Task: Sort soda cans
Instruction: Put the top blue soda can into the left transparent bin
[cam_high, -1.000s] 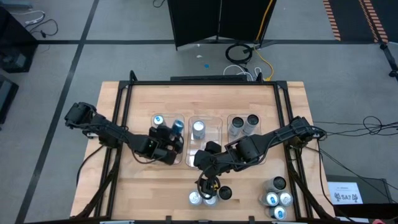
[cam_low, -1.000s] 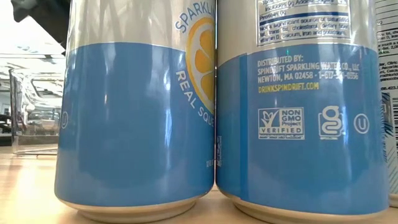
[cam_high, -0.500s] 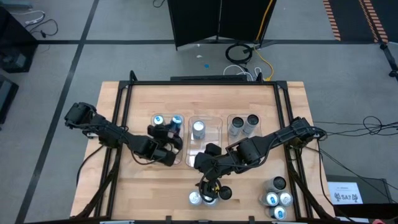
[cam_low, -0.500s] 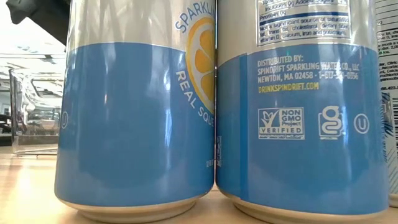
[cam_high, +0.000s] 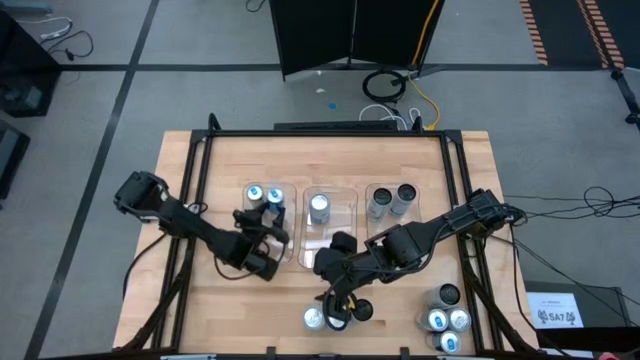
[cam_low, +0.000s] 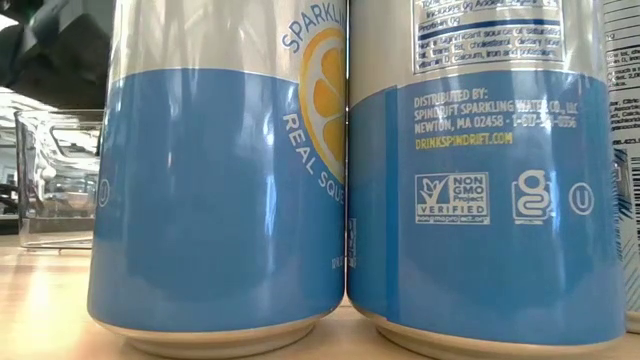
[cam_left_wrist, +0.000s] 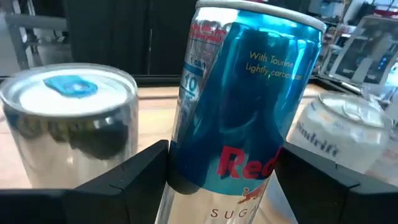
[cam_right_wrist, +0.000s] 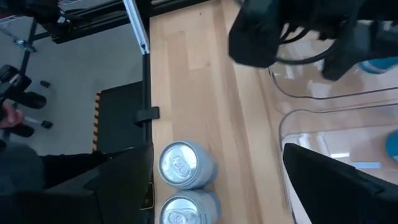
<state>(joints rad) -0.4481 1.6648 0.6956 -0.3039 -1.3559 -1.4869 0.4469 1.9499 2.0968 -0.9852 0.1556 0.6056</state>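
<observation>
Two blue-topped cans (cam_high: 263, 195) crowd the left claw (cam_high: 268, 215) gripping one; right claw (cam_high: 342, 300) gapes wide above three cans (cam_high: 335, 316).

I have two long arms, and both are black all over. Each arm is made of thick, round parts joined together. Thin black cables run along them. My left claw (cam_left_wrist: 221, 180) has two flat, dark fingers (cam_left_wrist: 127, 180) with sharp, slanted edges.

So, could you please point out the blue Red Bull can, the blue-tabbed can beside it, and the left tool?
Blue Red Bull can (cam_left_wrist: 249, 106): left wrist view, printed side.
Blue-tabbed can (cam_left_wrist: 69, 87): left wrist view, top lid.
Left tool (cam_left_wrist: 221, 180): left wrist view, midway between its fingertips.
</observation>
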